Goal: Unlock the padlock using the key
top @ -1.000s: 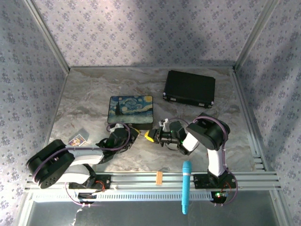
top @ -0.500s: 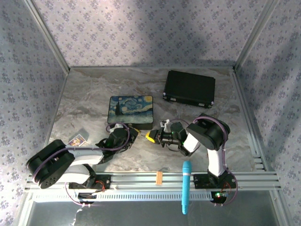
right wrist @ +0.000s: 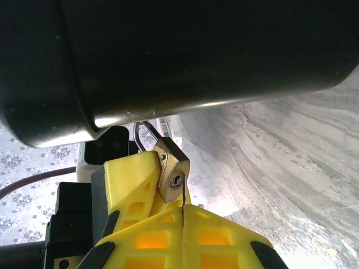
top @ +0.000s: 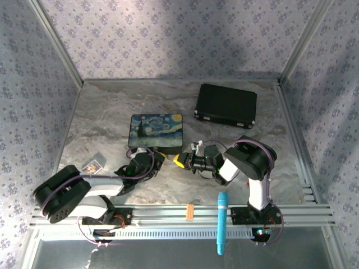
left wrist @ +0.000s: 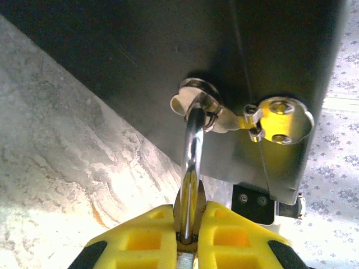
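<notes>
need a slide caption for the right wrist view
Right wrist: left jaws pinch the brass padlock beside the dark tin while the shut right jaws hold the key at its keyhole.

On the grey marbled bench (top: 106,112) lie a rectangular tin painted with a swirling starry night (top: 156,132) near the middle, a black hard case (top: 226,105) far right and perhaps a small printed card (top: 92,165) left, while a light-blue cylinder (top: 222,221) and a small orange block (top: 190,211) rest on the near metal rails (top: 157,213).
</notes>
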Robot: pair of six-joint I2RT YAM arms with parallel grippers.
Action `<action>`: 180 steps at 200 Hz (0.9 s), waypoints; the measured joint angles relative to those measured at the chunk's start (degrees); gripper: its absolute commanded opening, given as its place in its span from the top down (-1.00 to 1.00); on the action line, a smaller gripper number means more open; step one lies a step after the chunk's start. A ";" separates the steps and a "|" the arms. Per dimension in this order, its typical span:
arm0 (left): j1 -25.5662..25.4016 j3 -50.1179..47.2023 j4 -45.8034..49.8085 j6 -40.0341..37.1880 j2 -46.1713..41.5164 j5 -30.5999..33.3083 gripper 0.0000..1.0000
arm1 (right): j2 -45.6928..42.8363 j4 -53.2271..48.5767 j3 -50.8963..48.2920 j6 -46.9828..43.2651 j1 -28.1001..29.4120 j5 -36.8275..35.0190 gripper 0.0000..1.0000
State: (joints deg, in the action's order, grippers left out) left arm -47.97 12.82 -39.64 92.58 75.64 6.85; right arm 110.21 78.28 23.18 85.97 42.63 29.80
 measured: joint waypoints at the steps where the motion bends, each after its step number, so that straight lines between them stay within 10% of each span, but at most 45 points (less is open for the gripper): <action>1: 0.00 0.00 -0.07 0.04 0.04 0.02 1.00 | 0.00 0.00 0.02 -0.02 0.00 0.00 1.00; 180: 0.35 2.58 0.74 -0.13 3.52 -0.72 0.89 | -2.12 0.15 -1.25 -1.40 -1.27 -0.46 1.00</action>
State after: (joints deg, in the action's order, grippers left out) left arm -47.62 15.40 -38.89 92.44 79.15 6.13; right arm 108.09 78.43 21.93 84.58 41.36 29.34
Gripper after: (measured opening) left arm 0.103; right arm 0.056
